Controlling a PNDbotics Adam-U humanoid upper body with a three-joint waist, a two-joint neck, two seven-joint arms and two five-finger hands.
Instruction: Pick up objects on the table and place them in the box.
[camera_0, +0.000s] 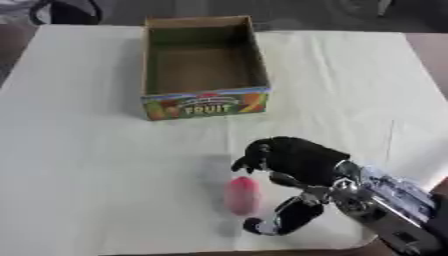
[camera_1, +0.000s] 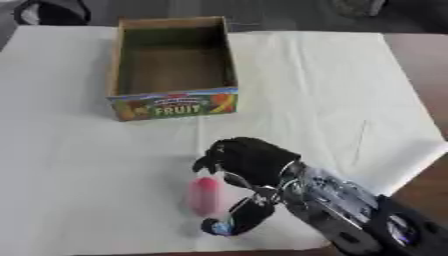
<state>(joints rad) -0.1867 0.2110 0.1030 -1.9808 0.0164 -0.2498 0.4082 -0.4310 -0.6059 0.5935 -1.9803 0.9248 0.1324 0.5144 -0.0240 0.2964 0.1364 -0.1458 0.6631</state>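
Here, small pink oblong object (camera_0: 242, 195), lying flat

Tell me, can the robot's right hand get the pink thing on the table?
Probably yes. The right hand is right beside the pink thing, fingers curved over one end and thumb near the other, with nothing between them. It doesn't seem to have closed on it yet.
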